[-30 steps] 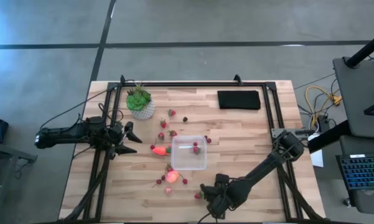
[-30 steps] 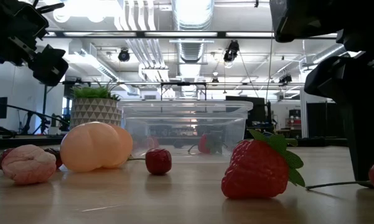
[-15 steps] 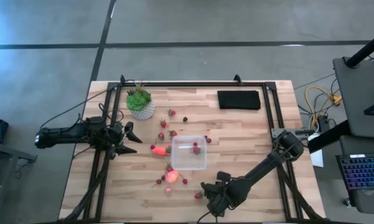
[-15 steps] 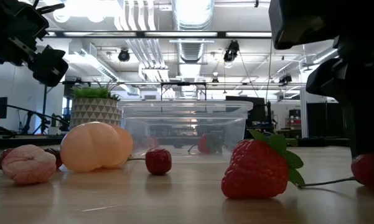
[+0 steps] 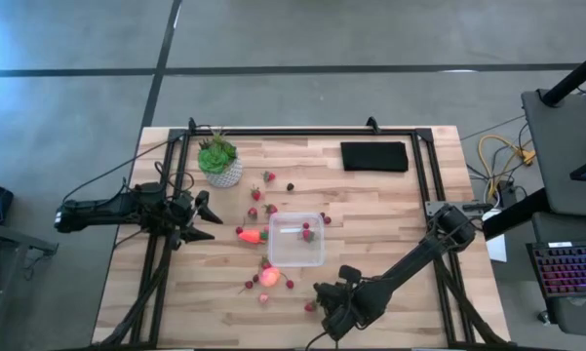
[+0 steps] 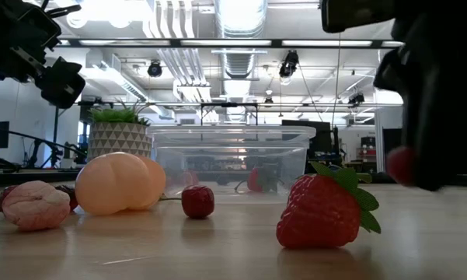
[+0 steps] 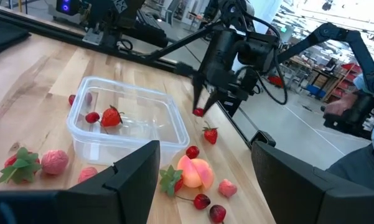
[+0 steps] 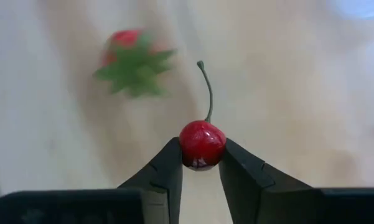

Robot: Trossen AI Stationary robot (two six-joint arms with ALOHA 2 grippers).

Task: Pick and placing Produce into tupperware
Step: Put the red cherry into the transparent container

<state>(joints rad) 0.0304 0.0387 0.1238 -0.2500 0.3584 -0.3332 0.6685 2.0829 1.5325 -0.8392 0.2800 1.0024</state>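
My right gripper hovers near the table's front edge, shut on a small red cherry with a green stem. Just beside it a strawberry lies on the wood. The clear tupperware stands mid-table with a strawberry and small berries inside. A pink-orange round fruit rests in front of the tupperware, and the orange carrot piece lies to its left. My left gripper waits open at the table's left side. My right gripper pinches the cherry's round body between its two fingertips, one on each side. The fingers come from above, pointing down. The stem sticks out beyond the fingertips. The cherry hangs clear of the table.
A potted green plant stands at the far left and a black pad at the far right. Loose berries are scattered around the tupperware. Black frame rails run along the table's sides.
My right gripper has shut on the cherry, which lay on the wood near the strawberry, and has risen with it. The cherry is now lifted clear of the table.
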